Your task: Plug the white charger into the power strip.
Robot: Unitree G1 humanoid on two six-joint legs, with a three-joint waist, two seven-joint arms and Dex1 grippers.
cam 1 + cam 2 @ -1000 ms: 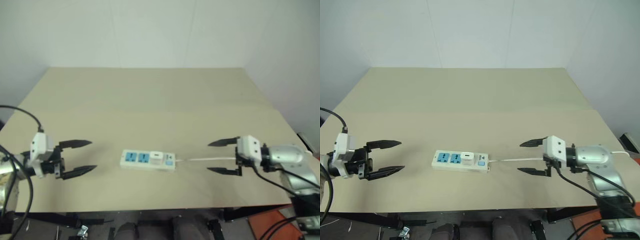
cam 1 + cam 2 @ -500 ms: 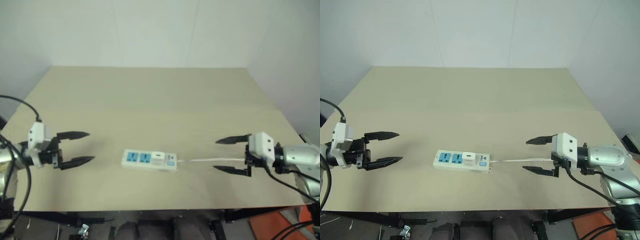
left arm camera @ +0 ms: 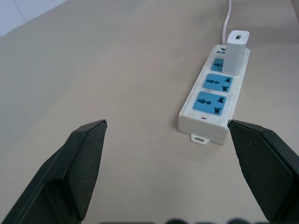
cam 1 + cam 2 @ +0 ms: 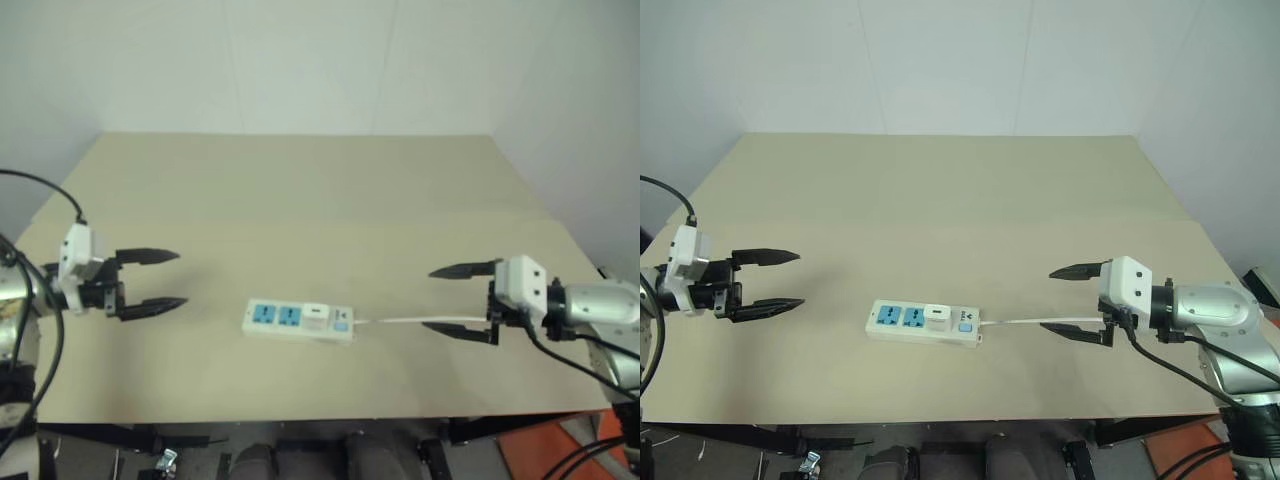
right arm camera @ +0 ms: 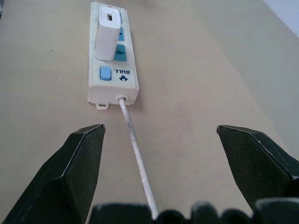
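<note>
So the long white plastic power strip (image 4: pixel 924 322) with blue socket faces is lying flat near the front edge of the beige table (image 4: pixel 940 190), roughly in the middle. The small boxy white plastic charger (image 4: pixel 936 317) is standing upright in the socket closest to the cord end, right beside the blue switch. The thin white cord (image 4: pixel 1040 322) runs off toward the right hand (image 4: pixel 1076 302). Both that one and the left hand (image 4: pixel 770 280) are spread wide, holding nothing, each well apart from the strip on its own side.
</note>
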